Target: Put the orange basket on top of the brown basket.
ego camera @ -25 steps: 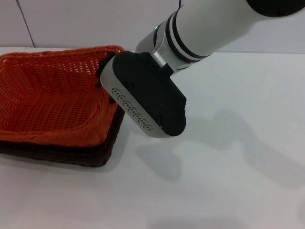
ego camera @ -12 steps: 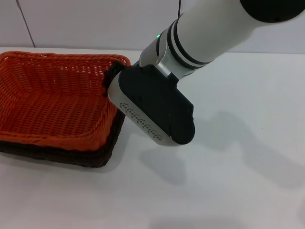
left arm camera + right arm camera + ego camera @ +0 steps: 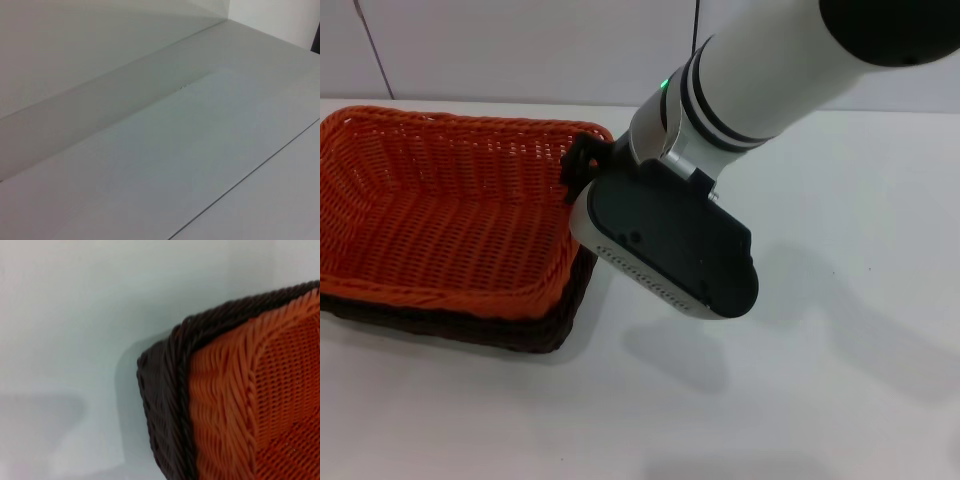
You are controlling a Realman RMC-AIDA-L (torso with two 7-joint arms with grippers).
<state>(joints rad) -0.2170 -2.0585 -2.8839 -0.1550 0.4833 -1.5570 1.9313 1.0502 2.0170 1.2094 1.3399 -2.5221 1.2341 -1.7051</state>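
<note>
Showing, L to R in the head view: the orange basket nested inside the brown basket, both at the table's left side. Orange basket sits level w/ its braided rim above the brown one; only the near edge and the near right corner of the brown basket show beneath it, as a dark band touching the white table.

Centre: the right gripper at the far right corner of the orange basket. A dark fingertip lies on or against the rim there; whether the fingers are wide, narrow or clamped on the rim cannot be told, since the black-and-grey wrist housing hides most of them. The housing hangs over the table just beside the baskets' right side, w/ its shadow on the table below it.

R: the white right forearm runs up and out of view at the upper right.

Right wrist view: one corner of the stack seen close, brown basket rim wrapping outside the orange basket weave, the two touching along the rim; white table beside them.

Left wrist view: plain white panels only; left gripper not seen.
</note>
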